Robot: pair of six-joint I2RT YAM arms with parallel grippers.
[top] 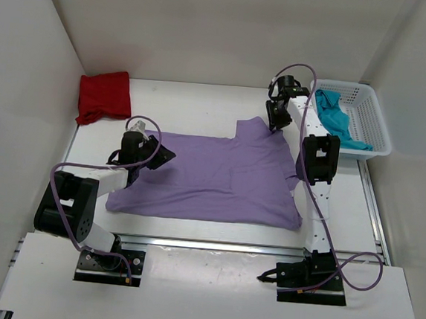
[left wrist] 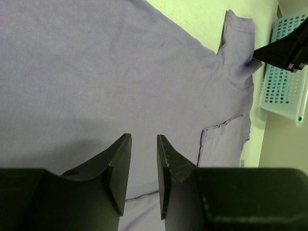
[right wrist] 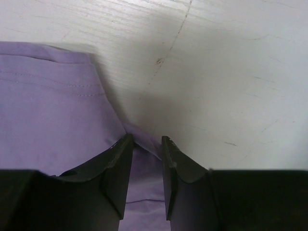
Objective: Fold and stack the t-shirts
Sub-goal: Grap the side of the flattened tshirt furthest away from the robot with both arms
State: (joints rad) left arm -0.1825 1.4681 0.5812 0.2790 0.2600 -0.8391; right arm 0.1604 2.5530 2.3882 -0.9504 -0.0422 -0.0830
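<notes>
The lavender t-shirt (top: 211, 178) lies spread flat in the middle of the table. My left gripper (top: 167, 155) hovers over its left part, open, with only flat purple cloth (left wrist: 120, 72) showing under the gap (left wrist: 143, 137). My right gripper (top: 278, 124) is at the shirt's far right corner, by the sleeve. It is open (right wrist: 147, 138), its jaws straddling the cloth's edge (right wrist: 48, 106), with a fold of purple fabric between them. The dark red t-shirt (top: 104, 96) lies folded at the back left. The teal-blue t-shirt (top: 334, 118) is bunched in the basket.
A white lattice basket (top: 371, 114) stands at the back right, close behind the right arm; the left wrist view shows it too (left wrist: 284, 91). White walls close in the table on the left, back and right. Metal rails run along the table's edges.
</notes>
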